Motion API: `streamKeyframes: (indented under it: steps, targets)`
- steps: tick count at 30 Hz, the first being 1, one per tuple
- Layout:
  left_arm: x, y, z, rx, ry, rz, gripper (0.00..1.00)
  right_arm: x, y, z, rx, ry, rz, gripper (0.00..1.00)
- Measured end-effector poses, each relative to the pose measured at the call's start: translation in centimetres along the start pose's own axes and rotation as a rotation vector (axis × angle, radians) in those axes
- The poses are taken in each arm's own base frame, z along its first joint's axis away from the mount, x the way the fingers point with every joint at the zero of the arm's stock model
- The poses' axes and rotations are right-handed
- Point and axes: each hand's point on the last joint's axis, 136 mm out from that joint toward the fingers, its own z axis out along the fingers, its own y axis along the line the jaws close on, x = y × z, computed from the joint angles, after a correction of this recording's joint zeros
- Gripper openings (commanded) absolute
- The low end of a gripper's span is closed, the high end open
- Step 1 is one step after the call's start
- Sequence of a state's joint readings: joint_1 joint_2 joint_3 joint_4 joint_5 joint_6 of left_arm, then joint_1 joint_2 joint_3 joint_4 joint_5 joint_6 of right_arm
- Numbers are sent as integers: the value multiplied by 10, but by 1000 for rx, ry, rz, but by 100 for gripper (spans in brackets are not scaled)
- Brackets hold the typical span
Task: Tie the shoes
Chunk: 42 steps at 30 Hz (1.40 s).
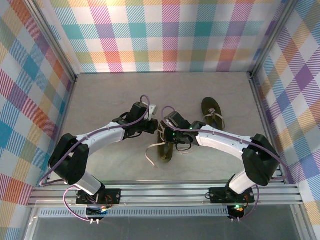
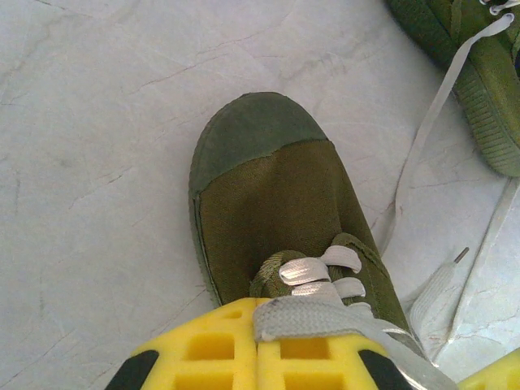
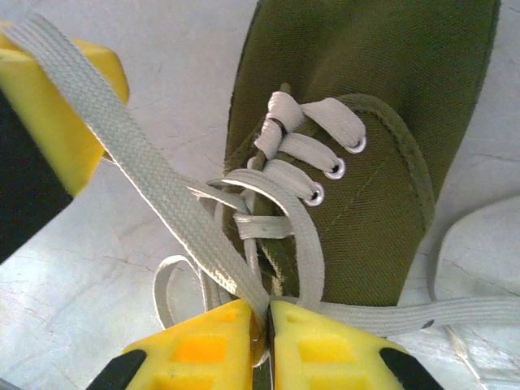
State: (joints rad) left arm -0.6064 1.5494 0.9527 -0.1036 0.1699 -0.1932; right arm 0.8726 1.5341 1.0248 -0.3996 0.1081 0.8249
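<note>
The near shoe lies mid-table, with a loose lace end trailing off its left side. Both arms meet over it. The right gripper, jaws pressed together, pinches a lace drawn taut. The left gripper, also closed, clamps lace beside the eyelets. The far shoe sits farther right, apart.
</note>
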Motion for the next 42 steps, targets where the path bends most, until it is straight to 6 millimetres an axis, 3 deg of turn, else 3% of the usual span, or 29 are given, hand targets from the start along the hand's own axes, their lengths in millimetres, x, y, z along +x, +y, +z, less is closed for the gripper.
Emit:
streamKeyframes:
  steps: [17,23,27,35,42]
  targets:
    - [0,0,0,1,0,0,0,11,-31,6,144,33,-31,14]
    - [1,-5,0,29,8,1,0,7,-24,-6,70,-22,-30,20]
    - [3,-13,0,71,19,13,0,-2,-8,-15,-8,-59,-26,22]
    - [11,-32,0,137,42,84,0,3,-13,-3,18,-33,6,26]
    - [12,-33,0,142,45,106,0,1,-10,-1,7,-36,13,30]
